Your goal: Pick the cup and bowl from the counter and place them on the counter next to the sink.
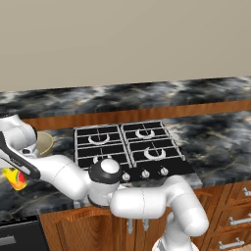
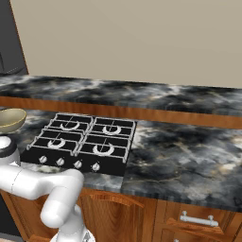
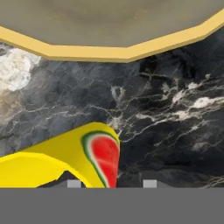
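Pincer [image 1: 14, 172] hangs over the cup [image 1: 16, 179] (jaw state unclear), bowl [image 3: 109, 26] just beyond, probably lining up a pick.

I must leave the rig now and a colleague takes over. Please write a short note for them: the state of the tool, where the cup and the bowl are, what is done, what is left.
Tool: at the far left end of the counter, low over the cup. Whether it is open or shut on the cup, I cannot tell.
Cup: beside the bowl, left of the stovetop. Lifted or standing, I cannot tell.
Bowl: on the counter, upright, left of the stovetop, untouched.
Done: the arm has reached the cup.
Left: carry the cup, then the bowl, to the counter next to the sink.
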